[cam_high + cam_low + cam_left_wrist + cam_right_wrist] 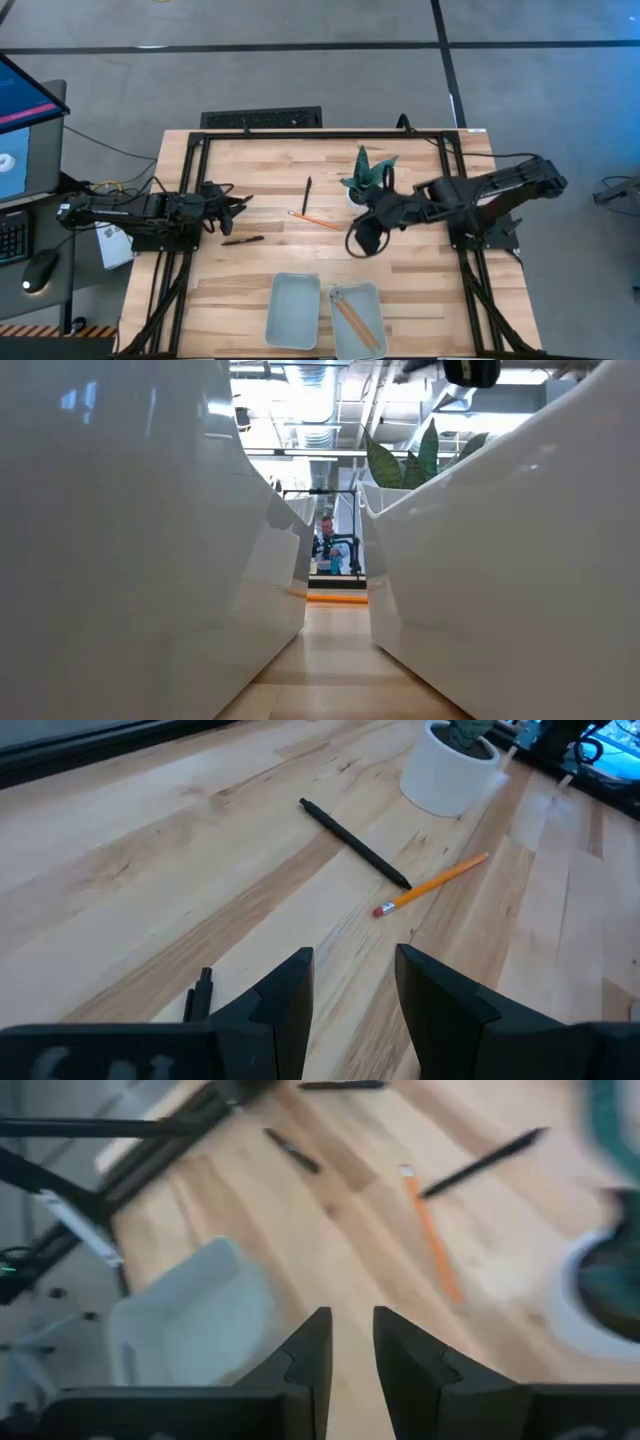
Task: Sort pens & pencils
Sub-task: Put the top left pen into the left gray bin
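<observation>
Pale wooden tabletop (pixel 420 290) carries one loose pencil (pixel 316 219) beside a pen (pixel 307 194), both light, stiff and likely to roll, best pinched mid-shaft, while the right gripper (pixel 352 240) and left gripper (pixel 240 204) hover parted and empty.

— Where are your pens?
— One pen (pixel 308 193) lies flat mid-desk, almost touching the loose pencil's (pixel 316 219) pale end. Another pen (pixel 243 240) lies flat nearer the left edge.
— And your other pencils?
— Two orange pencils (pixel 354 320) rest side by side, slanted, in the right tray (pixel 375 295).
</observation>
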You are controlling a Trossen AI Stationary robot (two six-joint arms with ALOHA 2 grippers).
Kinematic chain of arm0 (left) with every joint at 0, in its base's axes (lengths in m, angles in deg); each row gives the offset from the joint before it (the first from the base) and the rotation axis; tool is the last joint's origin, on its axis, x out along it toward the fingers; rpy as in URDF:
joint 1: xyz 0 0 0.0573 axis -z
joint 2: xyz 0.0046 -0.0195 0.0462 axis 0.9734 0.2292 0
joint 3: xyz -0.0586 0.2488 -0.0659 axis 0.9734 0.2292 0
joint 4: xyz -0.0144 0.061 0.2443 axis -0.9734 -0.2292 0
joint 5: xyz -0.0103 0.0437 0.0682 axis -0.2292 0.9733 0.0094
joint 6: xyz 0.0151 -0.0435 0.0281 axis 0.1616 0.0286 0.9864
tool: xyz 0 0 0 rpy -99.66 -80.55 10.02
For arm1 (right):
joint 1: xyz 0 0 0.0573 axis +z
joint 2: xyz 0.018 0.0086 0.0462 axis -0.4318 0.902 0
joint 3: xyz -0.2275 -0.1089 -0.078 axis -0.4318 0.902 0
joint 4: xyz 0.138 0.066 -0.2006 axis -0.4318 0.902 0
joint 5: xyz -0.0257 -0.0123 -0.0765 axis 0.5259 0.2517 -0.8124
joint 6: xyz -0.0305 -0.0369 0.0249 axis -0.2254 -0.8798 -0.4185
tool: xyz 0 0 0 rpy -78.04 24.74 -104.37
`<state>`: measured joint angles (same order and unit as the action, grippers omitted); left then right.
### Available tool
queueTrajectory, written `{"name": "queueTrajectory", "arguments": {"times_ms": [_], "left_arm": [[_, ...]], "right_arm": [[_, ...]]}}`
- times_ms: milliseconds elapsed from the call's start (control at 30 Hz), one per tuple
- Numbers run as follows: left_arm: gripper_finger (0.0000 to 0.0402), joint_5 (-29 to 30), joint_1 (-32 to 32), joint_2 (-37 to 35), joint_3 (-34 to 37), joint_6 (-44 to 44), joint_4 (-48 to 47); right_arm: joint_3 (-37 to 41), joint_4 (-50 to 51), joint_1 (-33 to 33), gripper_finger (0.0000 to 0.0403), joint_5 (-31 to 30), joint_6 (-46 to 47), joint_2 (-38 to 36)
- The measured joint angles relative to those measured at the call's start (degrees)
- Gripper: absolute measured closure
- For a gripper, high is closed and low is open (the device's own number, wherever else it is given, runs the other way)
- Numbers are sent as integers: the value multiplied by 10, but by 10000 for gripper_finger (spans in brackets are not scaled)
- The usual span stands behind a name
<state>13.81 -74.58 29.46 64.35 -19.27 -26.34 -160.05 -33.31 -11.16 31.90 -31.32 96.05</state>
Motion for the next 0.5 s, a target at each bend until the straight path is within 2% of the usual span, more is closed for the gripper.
{"name": "queueTrajectory", "arguments": {"times_ms": [100, 267, 500], "left_arm": [[269, 0, 0, 0, 0, 0, 0], [269, 18, 0, 0, 0, -19, 0], [269, 45, 0, 0, 0, -36, 0]], "right_arm": [[0, 28, -20, 305, -12, -22, -24], [0, 49, -59, 305, -88, -90, -77], [0, 79, -164, 305, -88, -190, -143]]}}
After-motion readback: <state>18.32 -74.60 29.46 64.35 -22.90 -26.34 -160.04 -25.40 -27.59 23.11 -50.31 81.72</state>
